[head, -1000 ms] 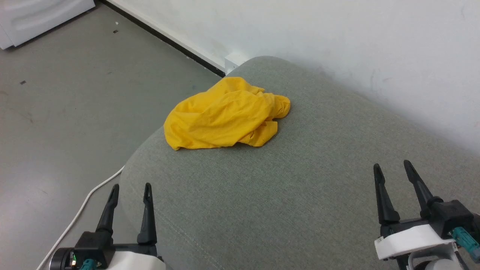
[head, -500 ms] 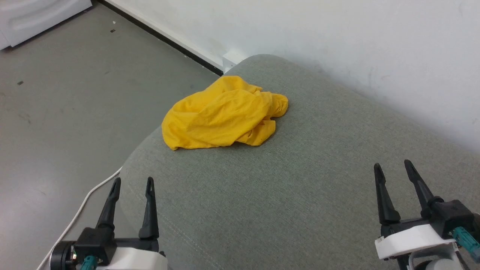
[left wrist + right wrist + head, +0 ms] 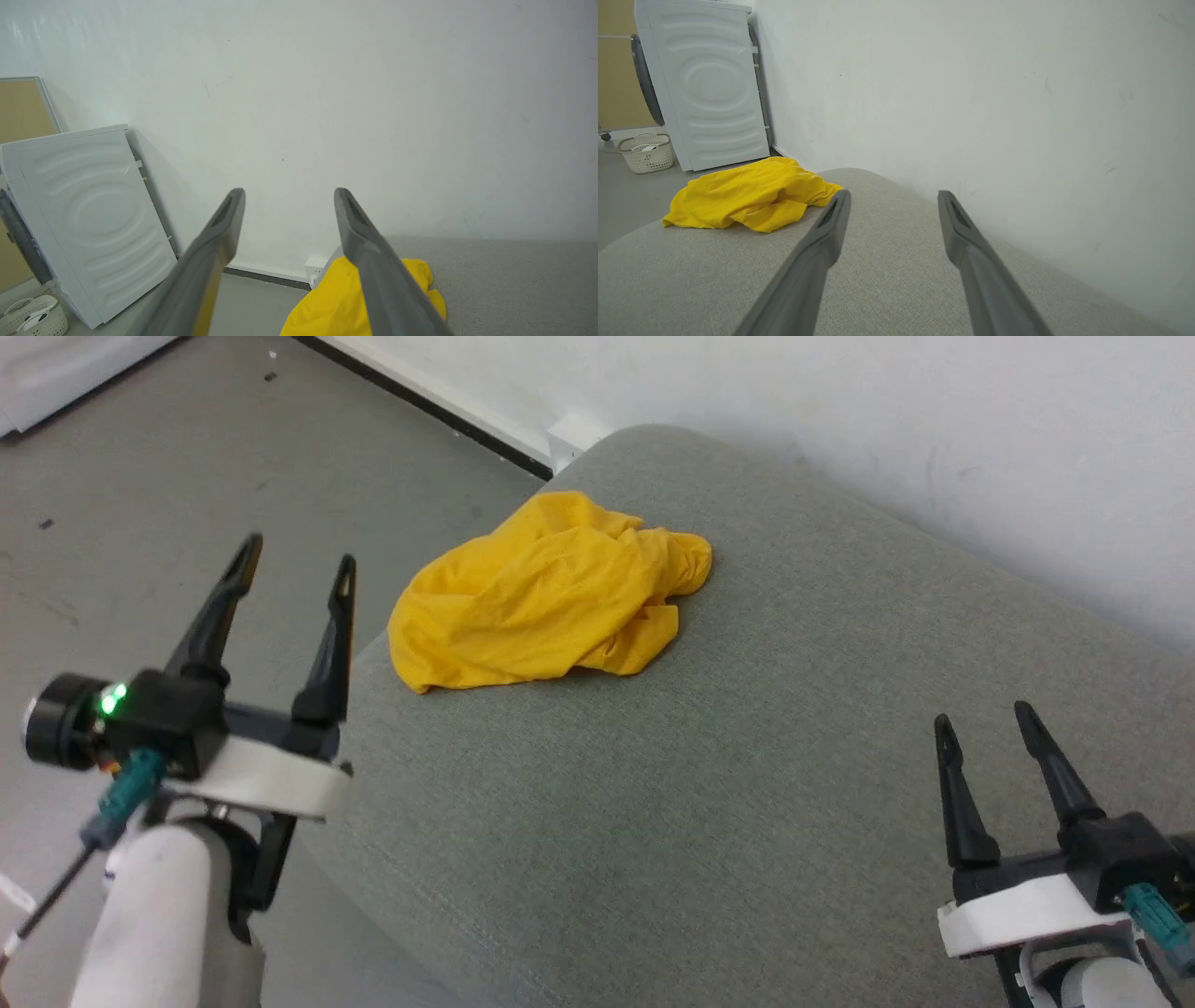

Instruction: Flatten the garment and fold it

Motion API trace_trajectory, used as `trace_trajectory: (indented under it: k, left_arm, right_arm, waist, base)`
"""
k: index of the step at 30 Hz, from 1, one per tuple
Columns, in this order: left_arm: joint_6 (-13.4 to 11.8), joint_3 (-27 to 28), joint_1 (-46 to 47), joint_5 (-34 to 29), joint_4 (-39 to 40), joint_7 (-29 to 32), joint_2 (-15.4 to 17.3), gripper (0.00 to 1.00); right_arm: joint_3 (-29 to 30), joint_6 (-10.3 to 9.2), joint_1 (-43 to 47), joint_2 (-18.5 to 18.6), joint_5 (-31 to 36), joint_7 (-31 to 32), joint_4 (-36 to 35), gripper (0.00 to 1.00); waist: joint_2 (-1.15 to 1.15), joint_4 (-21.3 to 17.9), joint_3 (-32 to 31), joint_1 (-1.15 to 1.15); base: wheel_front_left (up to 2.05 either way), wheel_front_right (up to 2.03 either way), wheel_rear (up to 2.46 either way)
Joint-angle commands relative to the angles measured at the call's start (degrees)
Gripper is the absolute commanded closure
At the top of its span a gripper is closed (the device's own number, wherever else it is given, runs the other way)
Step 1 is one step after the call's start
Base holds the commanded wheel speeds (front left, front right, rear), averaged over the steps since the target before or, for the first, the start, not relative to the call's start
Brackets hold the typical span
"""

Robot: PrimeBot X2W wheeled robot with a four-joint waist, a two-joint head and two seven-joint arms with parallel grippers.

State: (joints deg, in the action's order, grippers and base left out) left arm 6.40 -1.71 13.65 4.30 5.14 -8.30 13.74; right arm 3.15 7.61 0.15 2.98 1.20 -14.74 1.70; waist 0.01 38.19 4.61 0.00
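A pale wall is running along the far side of the scene, and a grey floor is spreading out to the left. A big grey fabric cushion with a rounded far-left corner is taking up most of the head view. A white washing machine is standing against the wall beyond it, with a small pale basket sitting on the floor beside it.

The garment is lying in a crumpled heap near the cushion's far-left corner, plain yellow cloth facing up; its left edge is reaching close to the cushion's rim.

The left gripper is hovering over the floor just off the cushion's left side, pointing toward the heap, jaws spread wide and holding nothing. The right gripper is waiting low at the near right, well apart from the cloth, jaws likewise spread and empty.

The shirt is looking light, soft and limp; it is likely to sag and trail when lifted, and it is neither fragile nor slippery. Pinching the mound's middle is risking several layers at once. A better hold is probably the loose near-left corner of the heap; a second could be the bunched far-right end, so the two arms are pulling it taut and flat.
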Motion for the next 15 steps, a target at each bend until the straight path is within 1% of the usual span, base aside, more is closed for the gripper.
trace_trajectory:
  k: [1,4,7,9,11,13,15]
  left_arm:
    - [0.46,-0.43,2.94,1.57,-0.96,1.17,0.80,0.00]
    - [0.85,-1.76,8.19,4.13,-3.68,4.40,3.56,0.00]
    - [1.01,-2.85,12.75,8.01,-7.17,7.13,5.46,0.00]
    - [1.05,-4.15,15.19,10.34,-9.95,9.43,7.43,0.00]
    - [1.06,-6.33,17.14,13.54,-12.48,11.83,9.64,0.00]
    - [1.07,-9.46,18.87,16.23,-14.46,13.99,12.69,0.00]
    - [1.07,-12.27,20.68,20.12,-16.26,15.60,14.84,0.00]
  right_arm:
    - [0.09,-0.12,-1.12,-0.11,1.04,-0.26,-0.72,0.00]
    - [-0.07,-0.12,-2.26,-0.11,3.11,-0.24,-2.09,0.00]
    - [-0.40,-0.12,-3.68,-0.11,5.18,0.49,-3.94,0.00]
    - [-0.71,-0.12,-4.67,-0.11,6.27,1.35,-5.32,0.00]
    - [-0.98,-0.12,-5.65,-0.11,7.10,2.17,-6.67,0.00]
    - [-1.14,-0.12,-6.54,-0.11,7.70,2.98,-7.99,0.00]
    - [-1.05,-0.12,-7.14,-0.11,8.17,3.67,-9.17,0.00]
  waist:
    - [-0.01,-1.12,3.18,0.00]
    - [-0.01,-2.17,6.28,0.00]
    - [-0.01,-3.30,9.31,0.00]
    - [-0.01,-4.21,11.14,0.00]
    - [-0.01,-5.27,12.87,0.00]
    - [-0.01,-6.39,14.60,0.00]
    - [-0.01,-7.23,16.10,0.00]
  base:
    - [0.00,0.00,0.00]
    - [0.00,0.00,0.00]
    - [0.00,0.00,0.00]
    - [0.00,0.00,0.00]
    - [0.00,0.00,0.00]
    - [0.00,0.00,0.00]
    - [0.00,0.00,0.00]
